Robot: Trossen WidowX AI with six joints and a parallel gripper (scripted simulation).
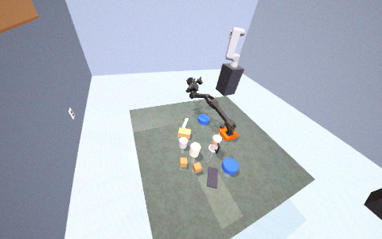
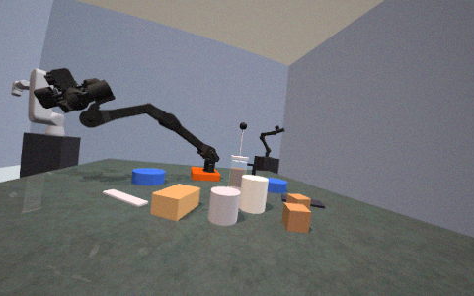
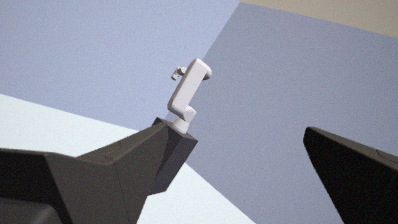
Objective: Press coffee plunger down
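One gripper (image 2: 48,91): I am seeing it hanging high, fingers spreading wide, holding nothing, well apart from the coffee press (image 2: 238,170) and its plunger knob (image 2: 243,126).

Quick headcount of what's on the bench (image 2: 122,257). Two blue discs: one at the back (image 2: 148,176), one off to the right (image 2: 276,185). Two plain cylinders standing side by side, a greyish one (image 2: 224,205) and a cream one (image 2: 254,193). Three orange blocks: one big (image 2: 175,200), two small cubes (image 2: 296,217) (image 2: 298,199). One white flat bar (image 2: 124,197), one dark slab (image 1: 212,177), one coffee press (image 2: 239,170). Also one black arm on one orange base (image 2: 204,174), and one white arm on one dark pedestal (image 2: 49,154).
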